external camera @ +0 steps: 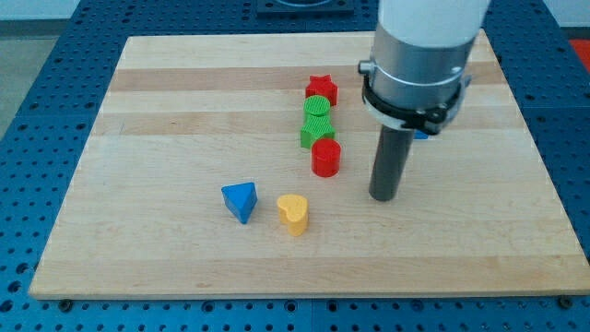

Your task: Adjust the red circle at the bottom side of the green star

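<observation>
Standing over the wooden table [184, 92], the arm's pale cylindrical body fills the upper right of the frame, and from it a straight dark rod drops to the surface; my tip [383, 197] rests on the wood right of centre, just to the right of the red circle [325, 158] and slightly lower in the frame, with a clear strip of bare wood between the two; it touches no block; this tool has no parts that part or come together, being a single rod, so nothing is clamped. Four blocks run in a tight column just above the middle of the frame; the red star [322, 88] sits at the top; a green circle [318, 107] is pressed against its lower edge; the green star [316, 131] comes next, right below; the red circle closes the column at the bottom, touching or all but touching the green star's lower side and shifted a little toward the right of the frame. Well apart from that column, in the lower middle of the frame, lie a blue triangle [241, 201] and, just to its right, a yellow heart [293, 213]; a small gap separates them. Behind the arm's body a sliver of blue [420, 135] shows at its lower edge, just right of the rod; its shape cannot be made out.
</observation>
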